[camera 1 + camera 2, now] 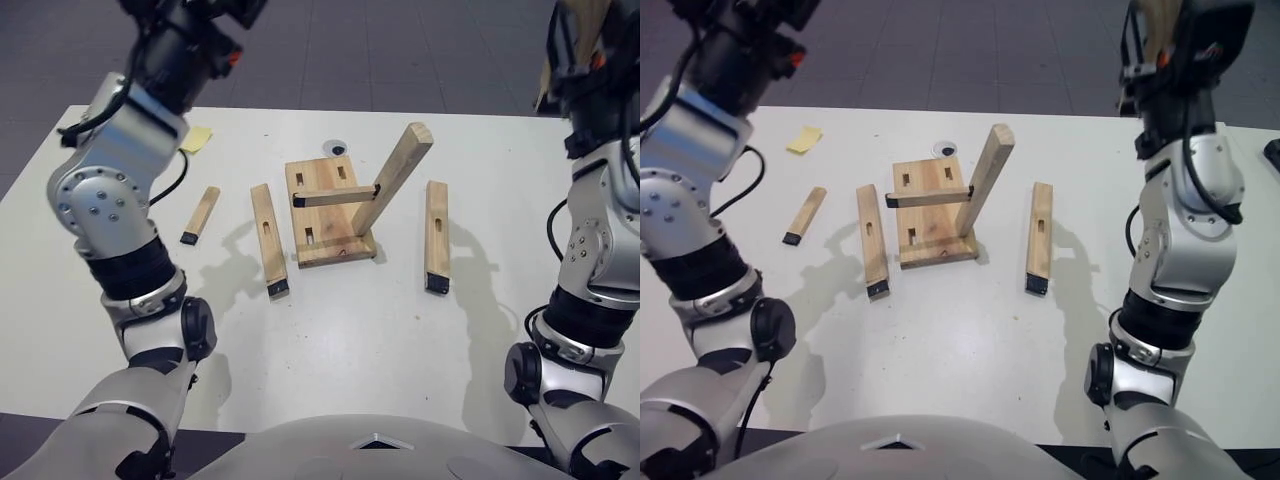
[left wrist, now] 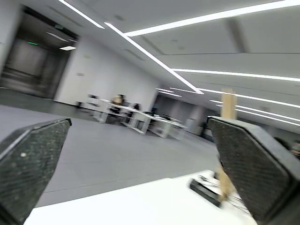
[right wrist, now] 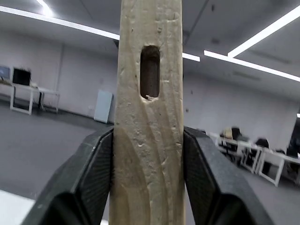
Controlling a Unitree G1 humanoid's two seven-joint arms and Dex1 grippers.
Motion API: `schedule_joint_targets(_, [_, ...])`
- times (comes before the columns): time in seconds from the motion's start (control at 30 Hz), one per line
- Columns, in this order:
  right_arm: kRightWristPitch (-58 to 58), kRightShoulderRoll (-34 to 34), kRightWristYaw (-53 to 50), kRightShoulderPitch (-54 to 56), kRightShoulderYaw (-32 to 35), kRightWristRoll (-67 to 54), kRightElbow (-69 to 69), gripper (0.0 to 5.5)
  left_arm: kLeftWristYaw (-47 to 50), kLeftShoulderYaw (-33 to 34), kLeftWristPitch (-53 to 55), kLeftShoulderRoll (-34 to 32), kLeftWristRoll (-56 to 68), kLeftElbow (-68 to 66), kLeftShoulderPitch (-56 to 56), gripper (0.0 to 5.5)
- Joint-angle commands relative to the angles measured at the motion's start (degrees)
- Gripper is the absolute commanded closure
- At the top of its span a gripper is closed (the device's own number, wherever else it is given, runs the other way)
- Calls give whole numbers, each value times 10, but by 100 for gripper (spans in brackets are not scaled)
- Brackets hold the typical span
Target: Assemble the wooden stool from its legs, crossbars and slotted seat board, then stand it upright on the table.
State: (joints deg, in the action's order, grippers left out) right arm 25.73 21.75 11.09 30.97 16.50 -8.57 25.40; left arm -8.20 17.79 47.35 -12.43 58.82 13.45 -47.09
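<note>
The slotted seat board lies flat at the table's middle. One leg stands tilted in it, with a crossbar sticking out from its side. Two loose legs lie on either side of the board, and a short crossbar lies further left. My right gripper is raised high over the table's right side, shut on another slotted leg held upright. My left gripper is raised above the far left corner, open, its fingers wide apart with nothing between them.
A yellow note lies near the far left edge. A small round fitting sits just behind the board. The white table has bare room in front of the parts.
</note>
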Motion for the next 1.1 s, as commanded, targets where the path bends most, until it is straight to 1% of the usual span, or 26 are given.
schedule_joint_targets(0.03, [-23,14,6,32,3,-18,31,345,0,-2,-5,31,52,-46,-93,10])
schedule_joint_targets(0.1, [-29,19,7,44,-9,-16,37,345,-7,6,-13,40,88,-41,-118,10])
schedule_joint_targets(0.23, [-37,1,4,76,-53,-16,35,345,4,17,-19,36,129,-27,-125,10])
schedule_joint_targets(0.37, [-65,-19,-4,92,-109,13,5,345,18,3,-14,19,123,-6,-102,10])
schedule_joint_targets(0.57, [-91,-35,-6,71,-157,49,-4,345,35,-3,-15,13,133,-11,-92,10])
schedule_joint_targets(0.77, [-111,-49,1,50,-205,82,-4,345,38,-19,-11,22,137,-31,-104,10])
schedule_joint_targets(0.87, [-115,-40,-1,43,-235,130,-17,345,34,-29,-9,26,145,-34,-111,10])
schedule_joint_targets(1.1, [-124,-46,10,31,-252,157,-30,345,33,-31,-19,26,145,-43,-112,10])
